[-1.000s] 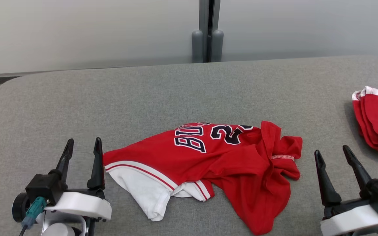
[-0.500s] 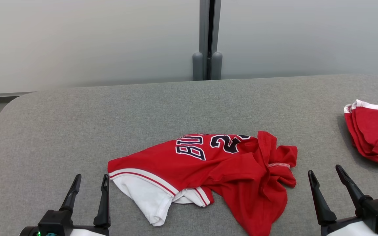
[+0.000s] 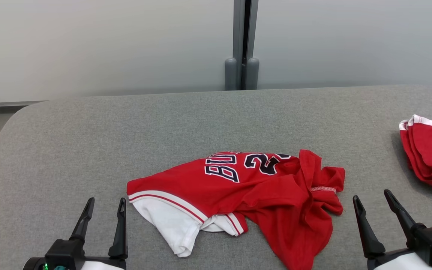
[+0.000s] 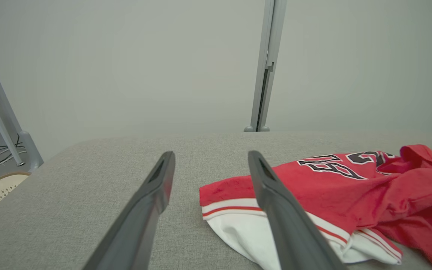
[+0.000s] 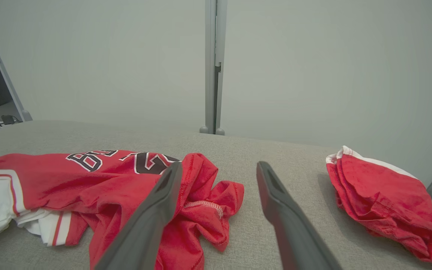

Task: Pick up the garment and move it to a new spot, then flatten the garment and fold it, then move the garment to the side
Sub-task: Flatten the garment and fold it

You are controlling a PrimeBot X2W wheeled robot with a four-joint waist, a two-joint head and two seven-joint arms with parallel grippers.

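While both arms wait with their jaws spread wide and holding nothing, a crumpled red garment point(image 3: 246, 183) with dark lettering lies low in the head camera's frame on the grey table point(image 3: 126, 127). Its long axis runs from 9 to 3 o'clock, with the white-trimmed hem toward the left jaws and the bunched red end toward the right jaws. The left fingers point(image 3: 83, 221) stand at 7 o'clock in that frame and the right fingers point(image 3: 366, 225) at 5 o'clock. The garment therefore sits between the arms, at about 2 o'clock from the left jaws and 10 o'clock from the right. A second red garment point(image 3: 429, 153), folded, rests well apart at the 3 o'clock edge. From the left wrist camera, the garment point(image 4: 332, 183) spreads away toward 3 o'clock, and its striped hem passes behind one left finger point(image 4: 276, 202). From the right wrist camera, the garment point(image 5: 88, 180) stretches off toward 9 o'clock, its gathered end behind one right finger point(image 5: 156, 210). The second red garment point(image 5: 381, 187) sits at 3 o'clock. Neither arm looks clearly nearer, as each has one end of the cloth just beside its inner fingertip, so a lift from either end, or from both at once, appears within reach.
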